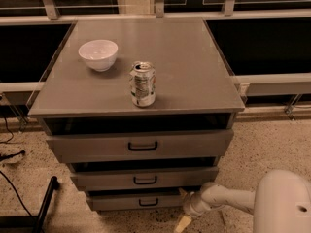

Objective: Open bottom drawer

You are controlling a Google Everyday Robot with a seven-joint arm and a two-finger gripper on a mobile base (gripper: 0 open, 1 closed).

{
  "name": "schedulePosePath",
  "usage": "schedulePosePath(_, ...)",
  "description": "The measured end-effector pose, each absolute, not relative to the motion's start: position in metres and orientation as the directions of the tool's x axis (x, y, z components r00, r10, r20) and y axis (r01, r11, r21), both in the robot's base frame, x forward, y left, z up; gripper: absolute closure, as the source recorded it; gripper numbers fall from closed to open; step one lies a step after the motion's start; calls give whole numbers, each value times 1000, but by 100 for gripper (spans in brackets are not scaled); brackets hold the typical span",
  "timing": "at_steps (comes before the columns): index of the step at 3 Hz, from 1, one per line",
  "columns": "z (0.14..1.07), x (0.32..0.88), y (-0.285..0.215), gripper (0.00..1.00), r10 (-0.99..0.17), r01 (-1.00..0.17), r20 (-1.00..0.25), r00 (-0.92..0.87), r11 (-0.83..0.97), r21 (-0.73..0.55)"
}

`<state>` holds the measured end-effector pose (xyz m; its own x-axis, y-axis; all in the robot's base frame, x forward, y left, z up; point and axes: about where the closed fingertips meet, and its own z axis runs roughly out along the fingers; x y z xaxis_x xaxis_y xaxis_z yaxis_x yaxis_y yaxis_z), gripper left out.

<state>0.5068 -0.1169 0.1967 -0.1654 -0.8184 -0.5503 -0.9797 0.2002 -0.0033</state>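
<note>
We see the grey flat-fronted bottom drawer (112,201) lowest in the stack, its small black loop handle (148,202) running left to right. Our pincer (183,208), spread open, sits by the drawer's right end, with the handle just to its left.

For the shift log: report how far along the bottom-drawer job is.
Done: the approach, roughly. The gripper sits low by the right end of the bottom drawer.
In hand: nothing is gripped. The fingers stand open, off to the right of the drawer's black handle.
Left: get onto the handle and pull. The drawer does not look pulled out yet.
</note>
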Motion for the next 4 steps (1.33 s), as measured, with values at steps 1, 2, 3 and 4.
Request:
schedulePosePath(1,202,490,-119,0,-816,-976,-540,-206,211,53)
schedulePosePath(2,205,478,-121,0,-816,-970,-525,-242,221,104)
schedulePosePath(3,206,467,-124,0,-816,-962,-509,-274,229,150)
schedulePosePath(4,209,467,-124,0,-816,-962,-509,-275,230,151)
